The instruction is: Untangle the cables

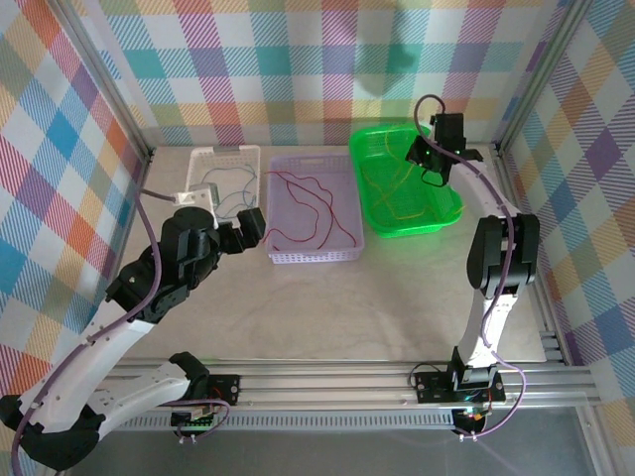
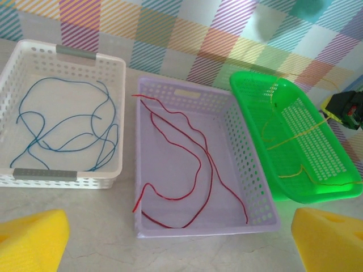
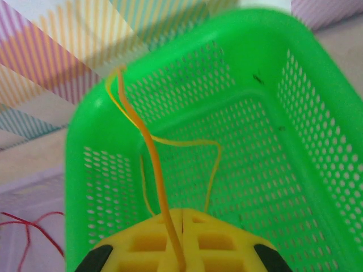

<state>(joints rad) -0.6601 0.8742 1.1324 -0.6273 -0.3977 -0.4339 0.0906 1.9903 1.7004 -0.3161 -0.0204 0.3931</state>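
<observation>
Top external view: the right gripper [image 1: 429, 159] is hanging over the green basket [image 1: 451, 213], and the left gripper [image 1: 246, 226] is standing spread near the purple basket [image 1: 316, 256].

Left wrist view: the red cable [image 2: 198, 158] and the blue cable [image 2: 68, 136] are lying in separate baskets.

Right wrist view: the right gripper is pinching the yellow cable [image 3: 153, 158]. The cable's trailing loops are probably risking a snag on the perforated mesh, or the thin strand may be slipping free.
</observation>
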